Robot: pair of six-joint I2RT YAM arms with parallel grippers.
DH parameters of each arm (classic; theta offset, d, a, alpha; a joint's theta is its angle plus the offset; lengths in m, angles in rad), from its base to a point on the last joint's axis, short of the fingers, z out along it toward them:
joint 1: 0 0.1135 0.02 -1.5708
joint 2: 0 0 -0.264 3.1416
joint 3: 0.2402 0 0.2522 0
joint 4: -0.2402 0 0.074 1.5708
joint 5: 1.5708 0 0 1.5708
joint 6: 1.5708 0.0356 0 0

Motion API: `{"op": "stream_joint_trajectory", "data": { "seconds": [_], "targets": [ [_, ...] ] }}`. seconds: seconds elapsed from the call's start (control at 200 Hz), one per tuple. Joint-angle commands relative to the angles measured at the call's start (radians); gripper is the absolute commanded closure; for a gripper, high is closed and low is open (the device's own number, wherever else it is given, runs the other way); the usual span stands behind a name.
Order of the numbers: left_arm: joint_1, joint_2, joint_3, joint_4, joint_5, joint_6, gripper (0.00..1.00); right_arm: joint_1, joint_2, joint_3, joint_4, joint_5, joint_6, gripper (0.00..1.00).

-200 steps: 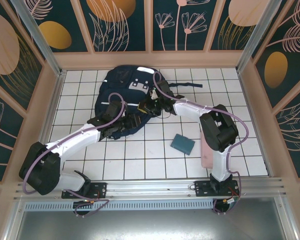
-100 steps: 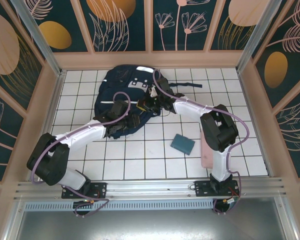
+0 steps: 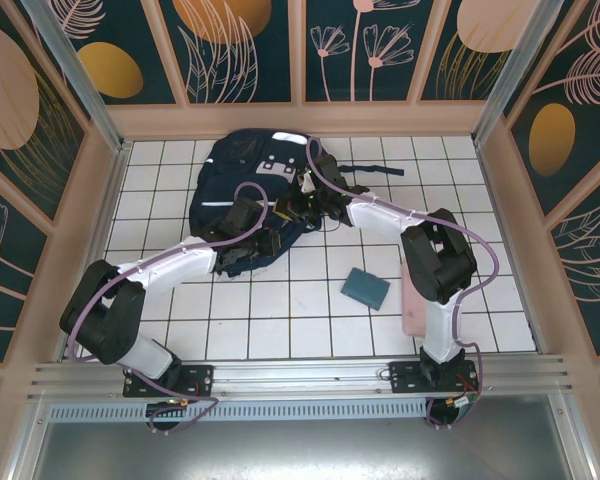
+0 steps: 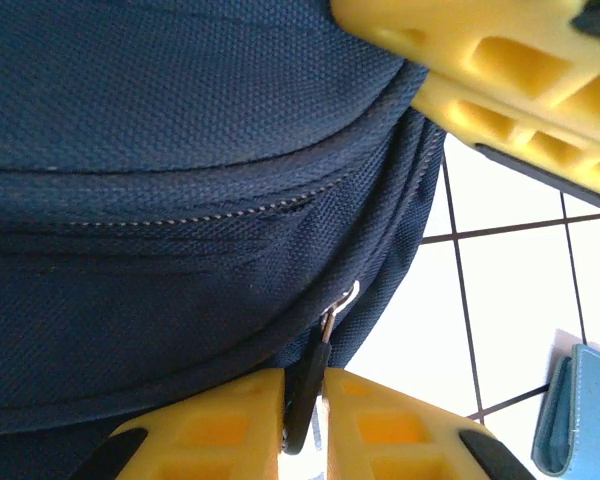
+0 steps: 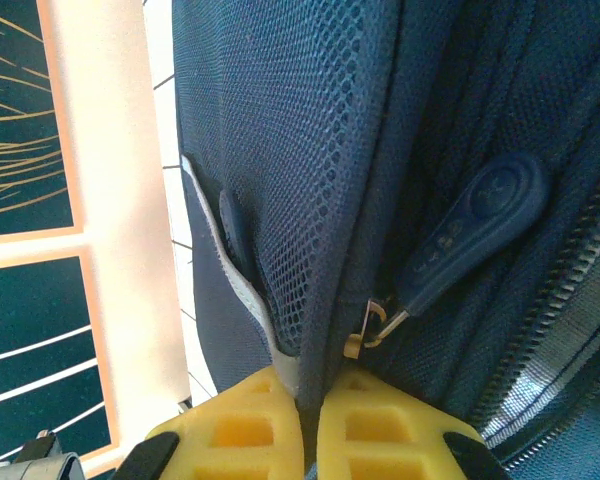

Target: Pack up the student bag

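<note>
- The student bag (image 3: 242, 185) is lying at the desk's (image 3: 310, 310) 12 o'clock.
- The left fingers (image 4: 230, 425) are narrowly pinching its zipper pull (image 4: 302, 395), and the right fingers (image 5: 380, 430) are clamping a mesh fold (image 5: 295, 250).
- Advice: be pulling along the zipper's track while the right side is anchoring the fabric taut.

- No word, brand, number or sign can be read.
- In the overhead view, the student bag (image 3: 242, 165) has white-grey patches (image 3: 276, 168) near its top. Small dark marks sit on them, too small to make out.
- In the right wrist view, a navy rubber zipper tab (image 5: 475, 225) on the bag has a short row of raised marks along its length. It is not possible to tell whether these are letters or plain dots.
</note>
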Motion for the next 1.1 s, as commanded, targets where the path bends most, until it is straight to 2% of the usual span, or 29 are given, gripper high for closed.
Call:
{"op": "stream_joint_trajectory", "data": {
  "seconds": [0.0, 0.08, 0.185, 0.47, 0.67, 0.895, 1.045, 1.09],
  "targets": [
    [0.005, 0.014, 0.030, 0.040, -0.019, 0.013, 0.84, 0.010, -0.032, 0.047, 0.087, -0.040, -0.039, 0.94],
    [0.004, 0.022, 0.030, 0.032, -0.043, 0.018, 0.87, 0.009, -0.034, 0.048, 0.083, -0.032, -0.037, 0.94],
    [0.005, 0.021, 0.025, 0.017, -0.078, 0.028, 1.00, 0.009, -0.043, 0.041, 0.068, -0.005, -0.044, 0.94],
    [0.005, -0.072, -0.015, -0.136, -0.211, 0.012, 1.00, -0.018, -0.060, 0.034, -0.032, 0.176, -0.080, 0.94],
    [0.011, -0.126, -0.057, -0.235, -0.265, -0.001, 1.00, -0.051, -0.064, 0.035, -0.074, 0.265, -0.117, 0.95],
    [0.066, -0.143, -0.079, -0.219, -0.245, 0.004, 1.00, -0.068, -0.063, 0.037, -0.068, 0.258, -0.140, 0.96],
    [0.107, -0.149, -0.086, -0.233, -0.293, -0.007, 1.00, -0.068, -0.070, 0.026, -0.068, 0.261, -0.142, 0.96],
    [0.124, -0.153, -0.090, -0.236, -0.307, -0.009, 1.00, -0.099, -0.072, 0.022, -0.068, 0.260, -0.143, 0.96]
  ]
}}
